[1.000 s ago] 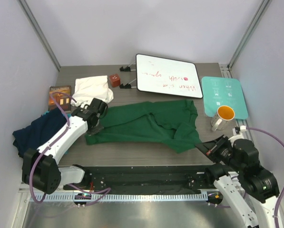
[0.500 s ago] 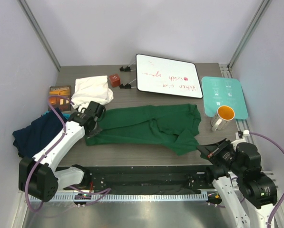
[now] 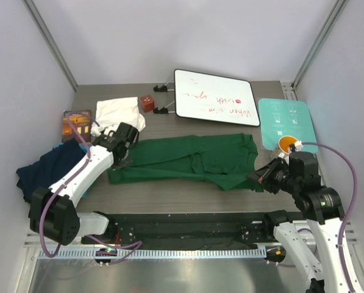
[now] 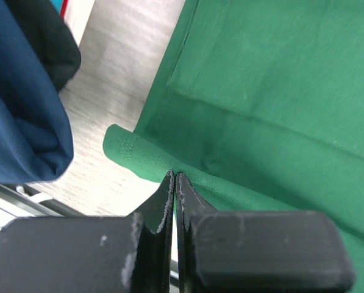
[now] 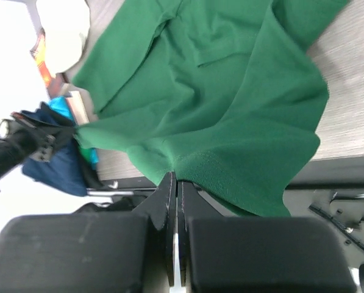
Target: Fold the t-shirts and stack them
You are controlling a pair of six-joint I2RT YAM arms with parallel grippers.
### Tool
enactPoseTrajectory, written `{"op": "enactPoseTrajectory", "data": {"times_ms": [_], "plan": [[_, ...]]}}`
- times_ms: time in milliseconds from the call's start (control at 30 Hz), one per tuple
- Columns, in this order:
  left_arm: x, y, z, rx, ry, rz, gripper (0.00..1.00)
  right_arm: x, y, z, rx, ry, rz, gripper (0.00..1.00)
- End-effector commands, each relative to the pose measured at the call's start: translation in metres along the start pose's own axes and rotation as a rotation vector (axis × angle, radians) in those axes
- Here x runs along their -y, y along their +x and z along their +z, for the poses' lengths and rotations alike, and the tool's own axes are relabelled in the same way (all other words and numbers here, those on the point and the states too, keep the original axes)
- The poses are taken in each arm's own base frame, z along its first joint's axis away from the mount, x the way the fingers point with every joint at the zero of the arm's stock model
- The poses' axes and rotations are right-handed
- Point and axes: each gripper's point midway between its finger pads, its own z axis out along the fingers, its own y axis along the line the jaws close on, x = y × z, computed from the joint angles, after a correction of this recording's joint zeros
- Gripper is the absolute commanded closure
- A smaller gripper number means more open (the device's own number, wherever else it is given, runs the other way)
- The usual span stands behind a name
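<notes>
Left gripper point(image 4: 174, 177) is clamped tight on the left hem of the dark green cloth t-shirt point(image 3: 188, 160), and right gripper point(image 5: 172, 177) pinches its right corner. The shirt lies stretched across mid-table. Red handwriting on the white rectangular whiteboard point(image 3: 215, 97) is upside down, unreadable.

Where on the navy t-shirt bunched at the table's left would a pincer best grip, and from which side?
Probably the rounded fold of the navy t-shirt facing the green t-shirt, approached from above on that right side. The cloth lies heaped with no hem showing, its other side sits close to the wall, and this fold borders bare table, so it looks freest.
</notes>
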Motion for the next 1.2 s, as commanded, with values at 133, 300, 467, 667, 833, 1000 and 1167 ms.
{"op": "enactPoseTrajectory", "data": {"times_ms": [133, 300, 467, 667, 833, 1000, 1167], "plan": [[0.016, -0.044, 0.007, 0.066, -0.076, 0.07, 1.0, -0.033, -0.046, 0.036, 0.035, -0.031, -0.192, 0.99], [0.03, -0.044, 0.022, 0.024, -0.088, 0.105, 1.0, -0.029, -0.06, 0.064, -0.014, 0.044, -0.265, 0.99], [0.036, -0.036, 0.034, -0.02, -0.094, 0.14, 1.0, -0.034, -0.076, 0.08, -0.004, 0.072, -0.308, 0.99], [0.037, -0.029, 0.036, -0.054, -0.088, 0.172, 1.0, -0.048, -0.088, 0.086, 0.0, 0.049, -0.331, 0.99], [0.037, -0.026, 0.031, -0.055, -0.051, 0.164, 1.0, -0.051, -0.096, 0.074, 0.057, 0.053, -0.36, 0.99], [0.037, -0.024, 0.039, -0.055, -0.073, 0.174, 1.0, -0.037, -0.102, 0.087, 0.064, 0.115, -0.393, 0.99], [0.04, -0.029, 0.045, -0.049, -0.095, 0.186, 1.0, -0.047, -0.104, 0.105, 0.035, 0.063, -0.401, 0.99]]}}
